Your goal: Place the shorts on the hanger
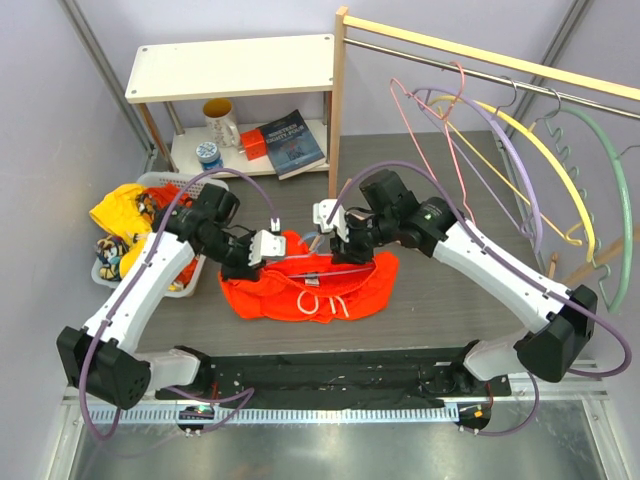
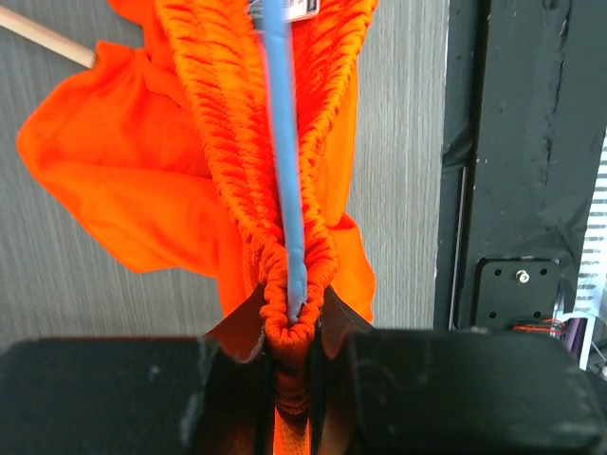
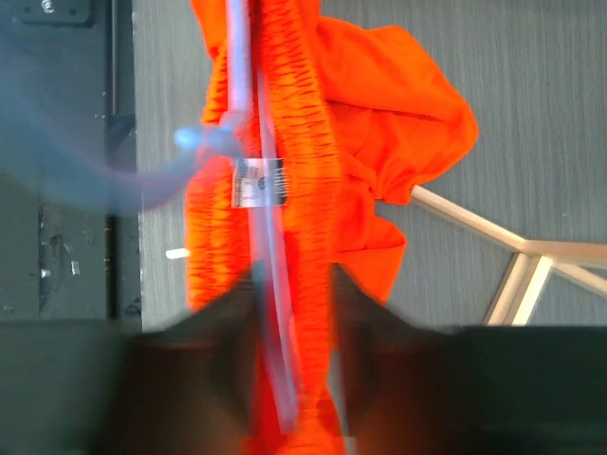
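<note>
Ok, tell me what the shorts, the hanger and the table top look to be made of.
The shorts: soft matte orange fabric, probably knit; the waistband is ribbed and gathered, and the legs crumple loosely.
The hanger: a thin light-blue rod, smooth and slightly glossy; likely plastic or plastic-coated wire, hard to say which.
The table top: grey wood-grain surface with fine streaks, likely laminate.

Open grey tabletop (image 1: 440,310) lay near of the orange shorts (image 1: 310,292), toward the arm bases. A white basket (image 1: 170,285) of clothes stood close on the left. Behind, a wooden post (image 1: 338,110) and shelf unit (image 1: 235,70) blocked the way, and hangers on the rail (image 1: 480,50) crowded the far right.
</note>
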Controlling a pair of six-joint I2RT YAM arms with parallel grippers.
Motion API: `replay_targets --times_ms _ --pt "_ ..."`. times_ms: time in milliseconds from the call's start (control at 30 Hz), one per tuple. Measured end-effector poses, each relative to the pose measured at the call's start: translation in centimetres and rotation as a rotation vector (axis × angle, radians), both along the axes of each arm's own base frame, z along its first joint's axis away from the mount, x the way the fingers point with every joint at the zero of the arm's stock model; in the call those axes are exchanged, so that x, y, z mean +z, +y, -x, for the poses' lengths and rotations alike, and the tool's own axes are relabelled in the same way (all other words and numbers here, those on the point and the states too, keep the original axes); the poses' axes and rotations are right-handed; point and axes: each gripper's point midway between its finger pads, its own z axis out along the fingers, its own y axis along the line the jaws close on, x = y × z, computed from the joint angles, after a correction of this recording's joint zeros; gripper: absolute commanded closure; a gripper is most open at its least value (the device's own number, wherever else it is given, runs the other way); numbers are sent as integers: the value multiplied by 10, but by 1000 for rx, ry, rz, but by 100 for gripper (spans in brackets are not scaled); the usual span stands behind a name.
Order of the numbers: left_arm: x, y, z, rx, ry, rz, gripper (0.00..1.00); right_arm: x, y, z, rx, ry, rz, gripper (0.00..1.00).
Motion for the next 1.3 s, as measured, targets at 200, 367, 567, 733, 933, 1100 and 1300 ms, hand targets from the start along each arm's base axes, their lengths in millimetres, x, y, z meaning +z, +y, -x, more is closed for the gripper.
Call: replay_targets --times_ms 200,367,567,733,933,1100,1300 --pt "14 -7 0 17 -3 49 99 9 -7 17 -12 48 -10 99" --pt "27 -23 -3 65 -4 137 47 27 -23 25 -165 92 -20 99" --pt "47 -37 -20 201 5 232 9 48 -55 27 -373 89 -25 99" --pt "71 -48 -38 306 -32 334 0 66 -89 32 -541 57 -51 99" --pt "102 -50 -52 406 -116 433 0 88 -136 27 -789 -2 -27 99" --pt "106 -50 -61 466 -113 452 0 100 -174 25 -1011 -21 -1 99" --pt "99 -52 -62 496 -69 453 0 133 -192 8 -1182 -68 -50 99"
